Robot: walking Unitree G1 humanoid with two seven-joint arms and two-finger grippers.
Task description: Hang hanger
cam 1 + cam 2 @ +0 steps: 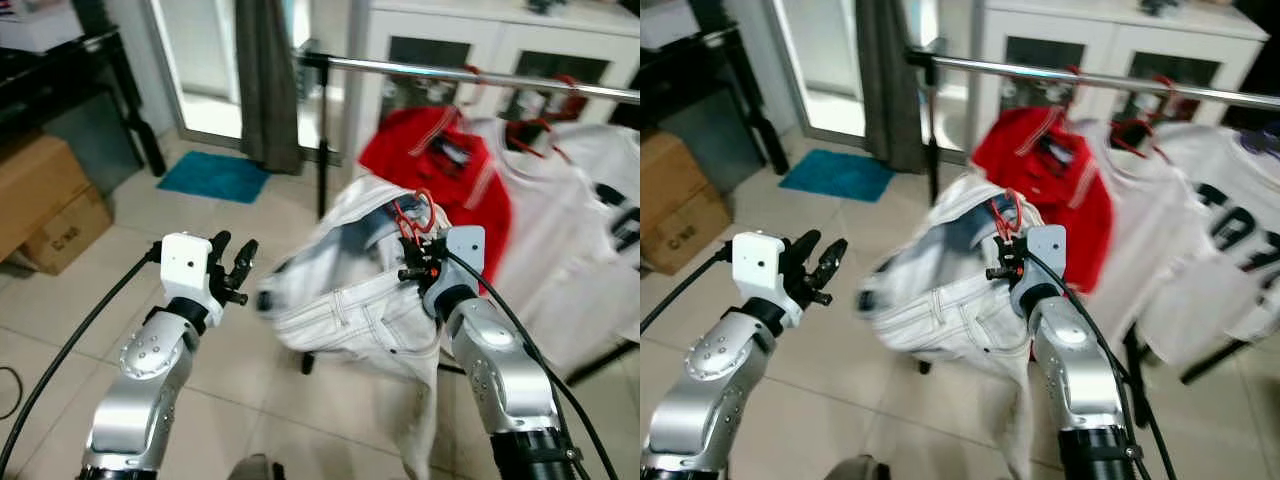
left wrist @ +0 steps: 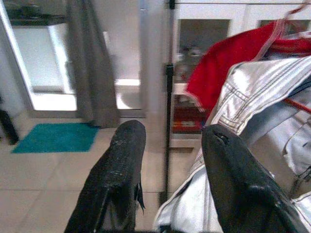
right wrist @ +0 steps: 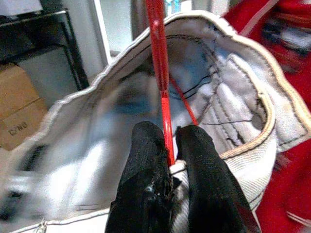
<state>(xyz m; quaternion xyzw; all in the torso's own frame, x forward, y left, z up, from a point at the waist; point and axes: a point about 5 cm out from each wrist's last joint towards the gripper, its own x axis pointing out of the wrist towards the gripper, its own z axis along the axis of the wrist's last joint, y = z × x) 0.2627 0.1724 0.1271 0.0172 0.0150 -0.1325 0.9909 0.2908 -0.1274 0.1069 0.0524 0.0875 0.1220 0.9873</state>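
Below the metal rail [image 1: 470, 75], your right gripper [image 3: 167, 160] has its fingers pinched tight on the red hanger [image 3: 160, 73].

That hanger carries a white denim garment [image 1: 350, 290], which hangs off it in front of the rail, lower than the bar and not hooked on. On the rail behind it you have a red shirt [image 1: 440, 165] and white shirts [image 1: 570, 230] on their own hangers. Your left gripper [image 2: 170, 160] sits off to the rail's left end side, beside the denim, fingers spread apart with nothing between them. A teal mat [image 1: 213, 176] lies on the tile floor [image 1: 70, 310] past the rail's end post.
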